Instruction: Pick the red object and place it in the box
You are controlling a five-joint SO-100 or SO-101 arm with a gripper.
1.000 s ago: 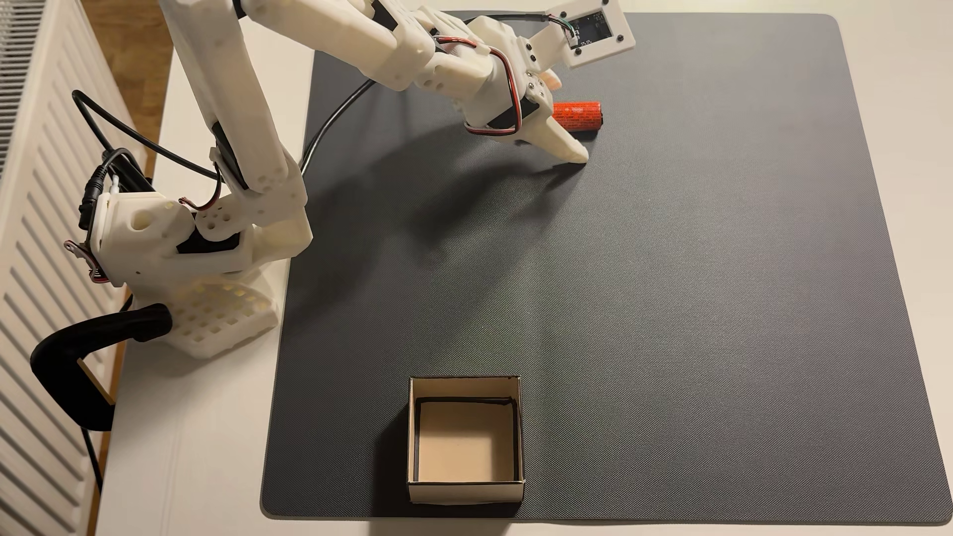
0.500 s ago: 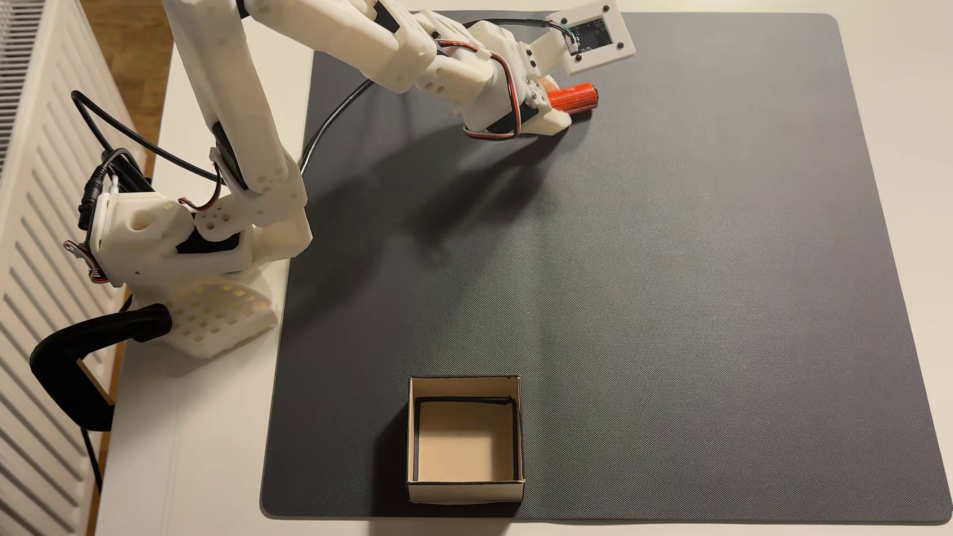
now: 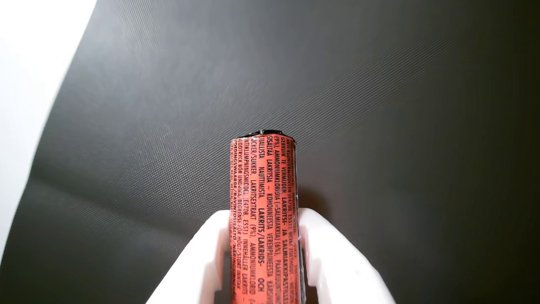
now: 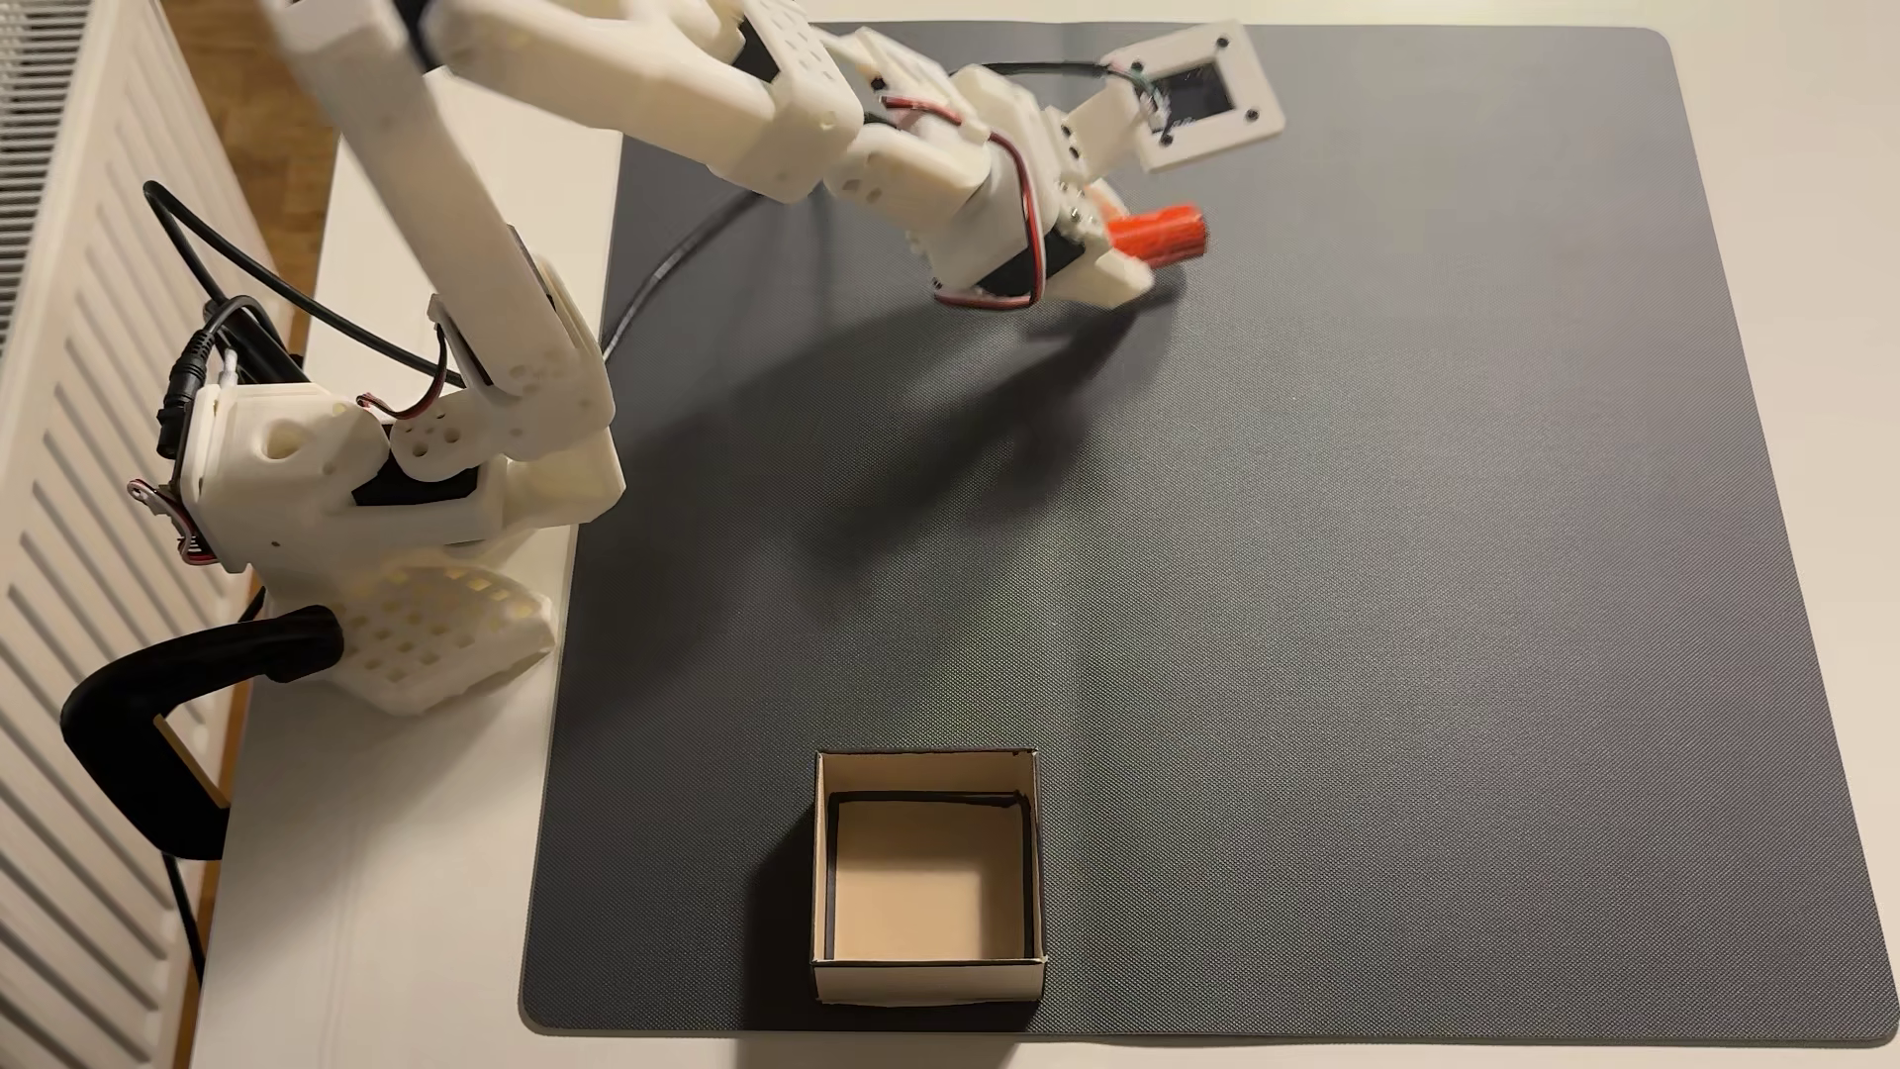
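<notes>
The red object (image 3: 263, 202) is an orange-red cylinder with black printed text and a dark far end. In the wrist view it sticks out from between my two white fingers (image 3: 333, 253), which press on its sides. My gripper (image 4: 1126, 247) is shut on it at the far side of the mat, and the red object (image 4: 1162, 232) pokes out to the right, lifted off the mat. The box (image 4: 927, 971), open-topped with a beige floor and black-edged lining, stands at the mat's near edge, far from the gripper.
A dark grey mat (image 4: 1337, 617) covers most of the white table (image 4: 391, 874). The arm's base (image 4: 411, 535) is clamped at the table's left edge beside a white radiator (image 4: 62, 514). A black cable (image 4: 658, 267) runs over the mat's far left corner.
The fingers closed on the red object, which lay on the mat one second ago. The arm has since risen and swung slightly toward the near side, carrying the object up.
</notes>
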